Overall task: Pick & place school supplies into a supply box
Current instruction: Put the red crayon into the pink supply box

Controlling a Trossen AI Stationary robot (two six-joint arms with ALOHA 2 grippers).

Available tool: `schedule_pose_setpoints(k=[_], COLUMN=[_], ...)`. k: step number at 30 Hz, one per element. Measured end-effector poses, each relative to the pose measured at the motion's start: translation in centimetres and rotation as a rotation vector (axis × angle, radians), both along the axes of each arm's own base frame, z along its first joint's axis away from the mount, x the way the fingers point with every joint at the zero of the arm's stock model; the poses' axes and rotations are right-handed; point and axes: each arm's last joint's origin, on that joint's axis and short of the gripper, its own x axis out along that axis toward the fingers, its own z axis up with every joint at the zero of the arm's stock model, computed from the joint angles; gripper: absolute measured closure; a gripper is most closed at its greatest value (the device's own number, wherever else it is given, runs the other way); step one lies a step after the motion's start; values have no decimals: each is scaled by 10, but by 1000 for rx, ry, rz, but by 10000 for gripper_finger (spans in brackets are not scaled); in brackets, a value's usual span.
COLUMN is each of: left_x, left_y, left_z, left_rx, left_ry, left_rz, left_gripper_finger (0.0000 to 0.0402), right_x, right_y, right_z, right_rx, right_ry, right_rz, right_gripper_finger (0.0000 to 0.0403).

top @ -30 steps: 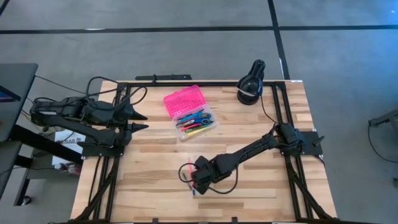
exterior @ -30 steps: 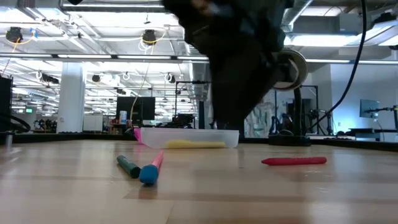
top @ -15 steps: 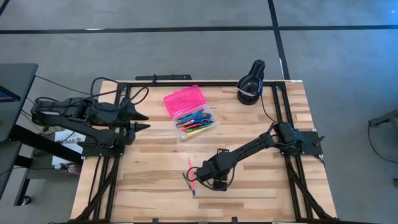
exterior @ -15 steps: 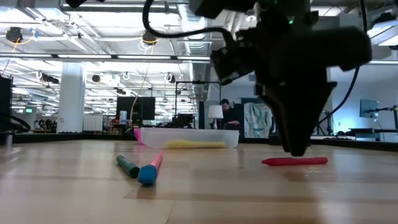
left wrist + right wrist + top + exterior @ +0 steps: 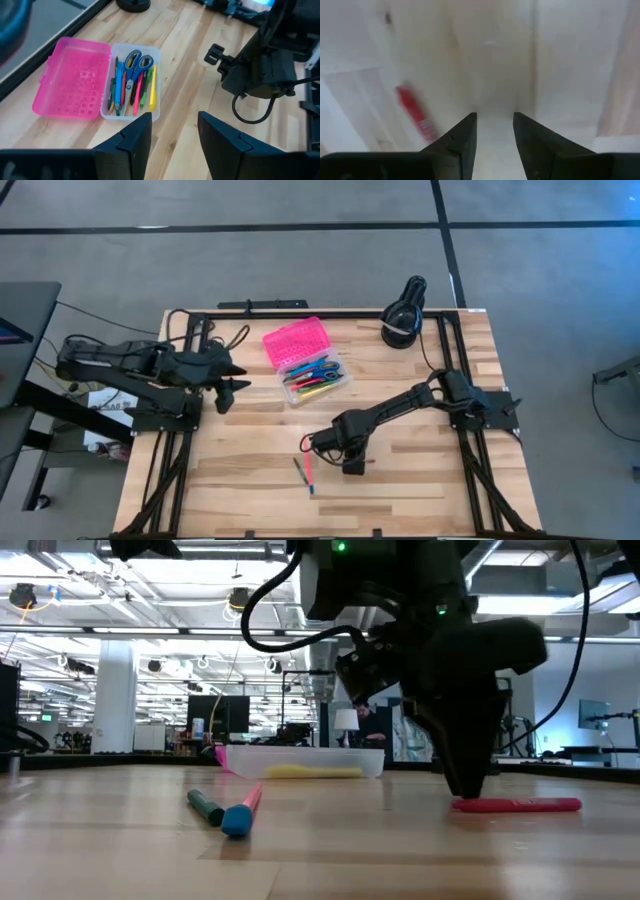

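Note:
The supply box point(image 5: 305, 365) lies open, its pink lid point(image 5: 70, 77) flat beside the clear base point(image 5: 131, 82), which holds pens and blue-handled scissors. A green marker point(image 5: 207, 807) and a pink pen with a blue cap point(image 5: 243, 812) lie together on the table point(image 5: 305, 470). A red pen point(image 5: 515, 805) lies on the table right of them. My right gripper point(image 5: 468, 785) points down, open, at that pen's left end; the pen point(image 5: 415, 117) lies outside the fingers. My left gripper point(image 5: 240, 380) hovers open left of the box. My right gripper comes from above with its fingertips by the red pen's end point(image 5: 460, 805). Nothing lies between the fingers point(image 5: 465, 135). Whether a finger touches the pen I cannot tell.
A black round device point(image 5: 403, 320) stands at the far right corner. Black frame rails point(image 5: 165, 450) run along the table's left and right sides. Bare wood lies between the box and the loose pens.
My right gripper has gone from above the green marker and pink pen toward the table's right edge, sunk to the tabletop and rolled. The red pen has slid a little toward the right. My left gripper has edged toward the box and rolled.

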Motion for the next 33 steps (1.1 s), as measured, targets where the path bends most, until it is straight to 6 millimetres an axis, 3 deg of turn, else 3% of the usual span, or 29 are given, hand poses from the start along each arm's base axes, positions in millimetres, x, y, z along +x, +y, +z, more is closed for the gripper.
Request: schedule_pose_setpoints(k=[6, 10, 18, 23, 28, 33], left_x=[18, 30, 51, 62, 69, 73], left_y=[-3, -6, -12, -15, -17, -18], left_z=[-10, -17, -32, -37, -39, -40], left_rx=[-17, -27, -78, -76, -60, -53], left_ry=[53, 96, 167, 161, 149, 147], left_rz=[31, 45, 62, 60, 45, 30], left_gripper_finger=[248, 248, 248, 248, 248, 248], right_x=[3, 1, -23, -38, -44, -51], right_y=[-11, -8, 41, 77, 81, 97], right_z=[2, 13, 33, 29, 16, 8], right_rx=[-3, 28, 62, 74, 84, 54], right_ry=[-6, -11, -28, -66, -55, -108], right_rz=[-3, 58, 265, 371, 291, 304], right_gripper_finger=[281, 281, 281, 281, 281, 281])
